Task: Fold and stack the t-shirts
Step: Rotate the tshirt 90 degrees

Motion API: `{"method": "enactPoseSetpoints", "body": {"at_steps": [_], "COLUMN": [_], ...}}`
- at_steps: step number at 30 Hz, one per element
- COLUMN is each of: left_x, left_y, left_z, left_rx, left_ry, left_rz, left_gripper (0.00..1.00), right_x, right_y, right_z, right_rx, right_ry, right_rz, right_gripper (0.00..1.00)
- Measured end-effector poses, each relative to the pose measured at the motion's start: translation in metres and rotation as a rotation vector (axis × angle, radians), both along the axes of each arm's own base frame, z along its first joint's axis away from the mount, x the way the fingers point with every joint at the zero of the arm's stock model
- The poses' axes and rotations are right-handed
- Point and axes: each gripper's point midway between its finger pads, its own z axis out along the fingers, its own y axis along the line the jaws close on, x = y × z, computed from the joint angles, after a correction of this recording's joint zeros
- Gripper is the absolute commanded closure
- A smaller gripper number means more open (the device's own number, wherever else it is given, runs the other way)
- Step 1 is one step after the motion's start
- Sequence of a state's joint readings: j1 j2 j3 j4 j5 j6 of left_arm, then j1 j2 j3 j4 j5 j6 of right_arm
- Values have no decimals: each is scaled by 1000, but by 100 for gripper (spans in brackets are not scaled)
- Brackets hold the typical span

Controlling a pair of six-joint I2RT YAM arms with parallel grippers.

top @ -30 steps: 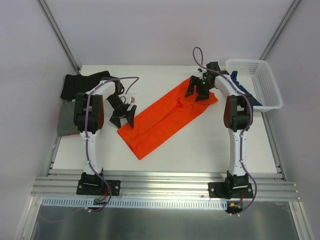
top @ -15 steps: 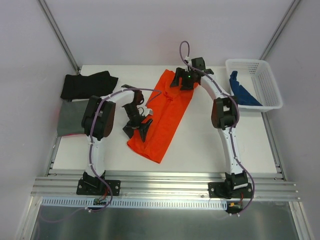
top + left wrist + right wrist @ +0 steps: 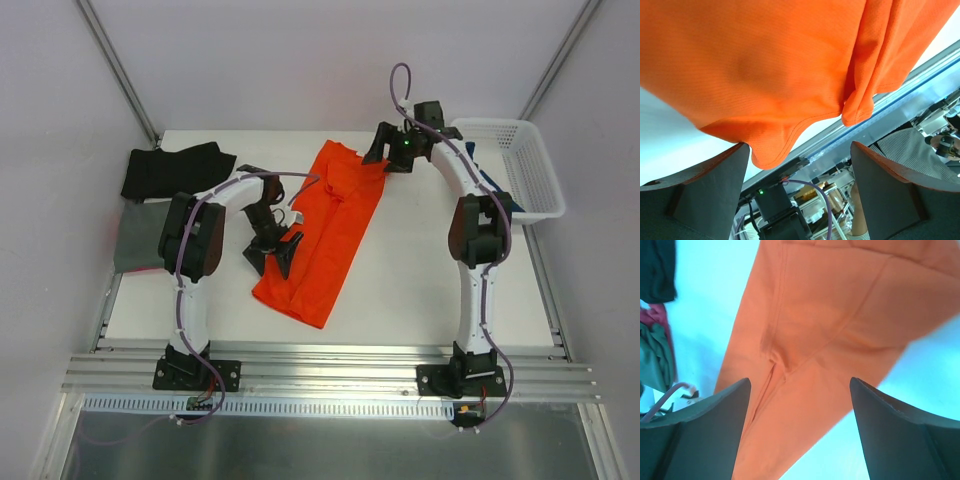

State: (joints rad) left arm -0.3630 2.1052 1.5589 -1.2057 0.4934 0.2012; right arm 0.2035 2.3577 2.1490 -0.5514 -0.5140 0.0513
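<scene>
A bright orange-red t-shirt, folded into a long strip, lies in the middle of the table, running from far to near. My left gripper is open at the strip's lower left edge; in the left wrist view the orange-red cloth hangs above my open left gripper, with nothing between the fingers. My right gripper hovers open beside the strip's far right corner, and its wrist view looks down on the orange-red t-shirt past the open right gripper. A black t-shirt and a dark grey one lie at the left.
A white mesh basket stands at the far right with a blue t-shirt hanging out of it, partly hidden by my right arm. Metal rails run along the near edge. Grey walls close in both sides.
The orange-red t-shirt has swung from a diagonal to nearly lengthwise. My left gripper moved right to its lower edge. My right gripper went left, then back right to the far corner.
</scene>
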Motion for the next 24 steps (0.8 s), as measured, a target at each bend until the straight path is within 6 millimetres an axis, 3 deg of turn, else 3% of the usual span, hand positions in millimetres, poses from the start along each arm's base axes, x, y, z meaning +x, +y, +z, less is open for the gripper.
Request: {"method": "enactPoseSetpoints", "body": {"at_steps": [3, 7, 18, 24], "left_x": [2, 3, 0, 1], "left_y": [4, 8, 11, 13], "left_z": [-1, -1, 4, 7], "left_rx": [2, 1, 3, 3], "left_ry": [1, 1, 18, 23], "left_rz": [12, 11, 5, 12], "left_gripper": [17, 17, 16, 16], "right_x": [-5, -14, -56, -59], "right_y": [-19, -21, 0, -5], "right_z": [27, 34, -40, -59], "right_rx": [2, -4, -52, -65], "right_ry": [-34, -40, 161, 205], "right_rz": [-26, -19, 45, 44], "right_gripper": [16, 15, 15, 14]}}
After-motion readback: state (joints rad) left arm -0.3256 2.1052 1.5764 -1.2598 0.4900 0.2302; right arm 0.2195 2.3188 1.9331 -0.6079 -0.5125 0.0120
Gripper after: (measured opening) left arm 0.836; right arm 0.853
